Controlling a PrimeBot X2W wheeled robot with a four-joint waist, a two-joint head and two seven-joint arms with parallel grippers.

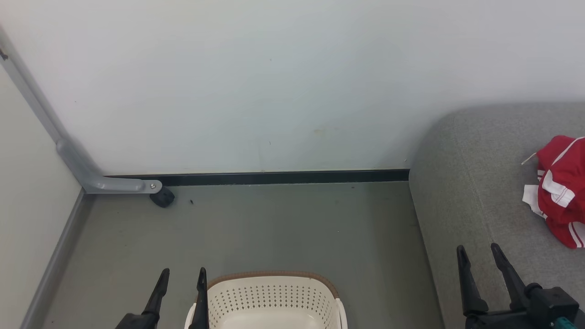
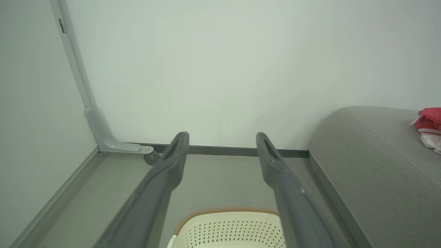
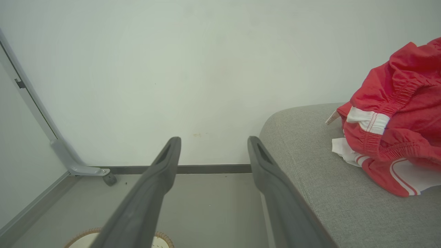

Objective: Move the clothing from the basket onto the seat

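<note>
Clothing (image 1: 564, 183) lies on the seat (image 1: 466, 192) — left tool (image 1: 183, 272) and right tool (image 1: 478, 249) spread, empty.

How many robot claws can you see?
2. The left gripper is at the lower left, open, by the basket. The right gripper is at the lower right, open, at the seat edge. No others are hiding.

This looks like a test room dressed as a corner of a home, not a lived-in house. The bare white wall (image 1: 274, 82), dark baseboard (image 1: 274, 177) and smooth grey-green floor (image 1: 274, 228) are plain. The side panel (image 1: 27, 205) stands on a metal foot (image 1: 119, 185) with a small wheel (image 1: 162, 197). The homely things are a grey sofa (image 1: 470, 183), a laundry basket (image 1: 274, 297) and red clothes (image 1: 562, 192).
</note>
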